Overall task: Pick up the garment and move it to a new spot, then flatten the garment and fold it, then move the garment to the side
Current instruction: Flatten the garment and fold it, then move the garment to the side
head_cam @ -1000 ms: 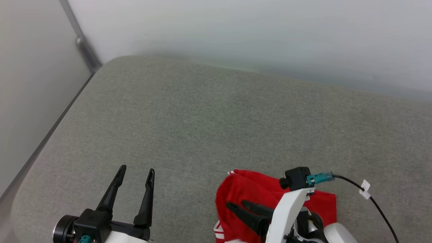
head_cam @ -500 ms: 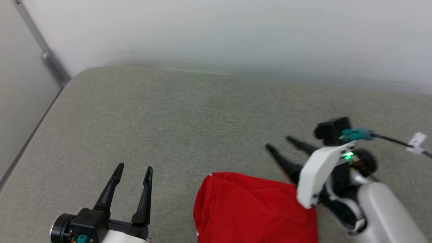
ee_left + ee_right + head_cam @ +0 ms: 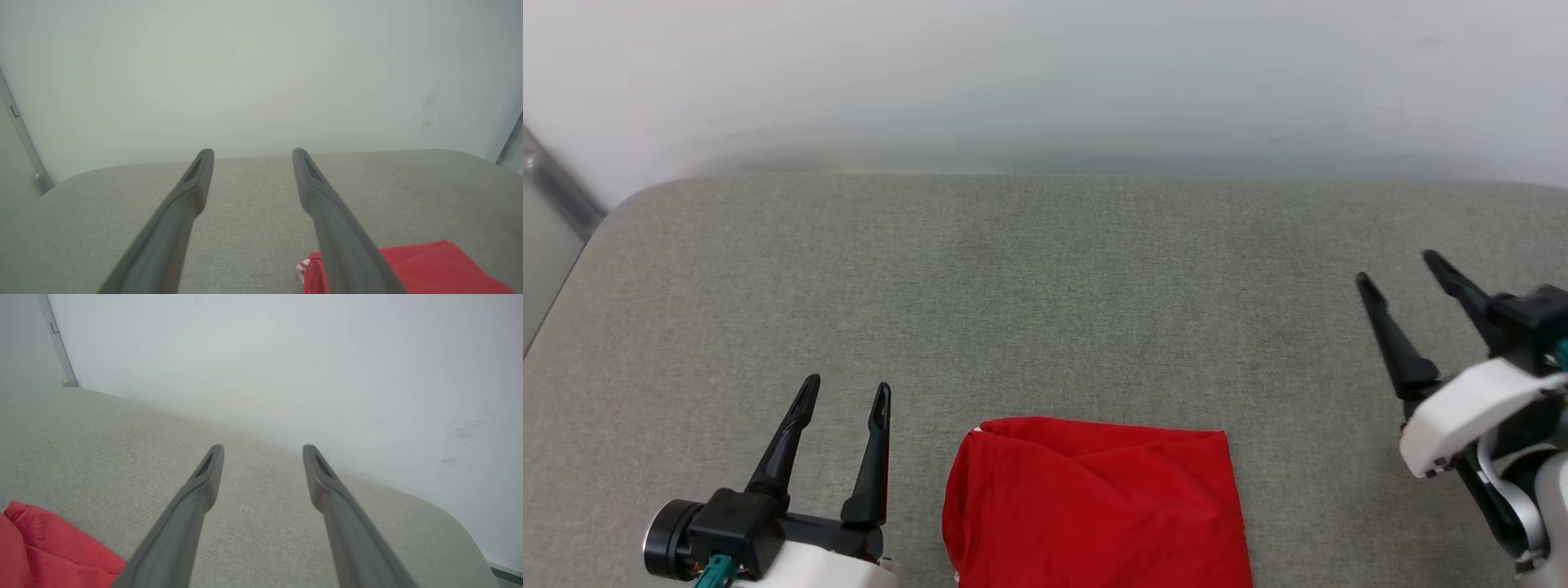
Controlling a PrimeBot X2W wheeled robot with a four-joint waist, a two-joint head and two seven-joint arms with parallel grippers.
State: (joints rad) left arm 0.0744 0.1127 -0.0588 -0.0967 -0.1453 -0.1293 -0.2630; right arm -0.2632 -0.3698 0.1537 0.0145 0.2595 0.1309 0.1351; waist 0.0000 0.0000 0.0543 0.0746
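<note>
The garment [image 3: 1094,506] lies folded into a red rectangle on the grey cushion, at the bottom middle of the head view. A bit of red-white striped trim shows at its left edge [image 3: 303,267]. My left gripper [image 3: 845,390] hovers to the garment's left, open and empty. My right gripper [image 3: 1396,268] is well off to the garment's right, raised, open and empty. In the left wrist view the garment [image 3: 429,269] lies low right of the fingers. In the right wrist view it [image 3: 49,551] lies at the lower left.
The grey fabric surface [image 3: 1045,294] has rounded corners and ends at a pale wall [image 3: 1045,73] behind. A metal rail [image 3: 556,192] runs down at the far left. Bare surface lies beyond the garment and to both sides.
My right gripper has lifted off the garment and swung far right, leaving it flat. The head camera has turned right, shifting the whole picture. The left gripper has moved a little toward the garment.
</note>
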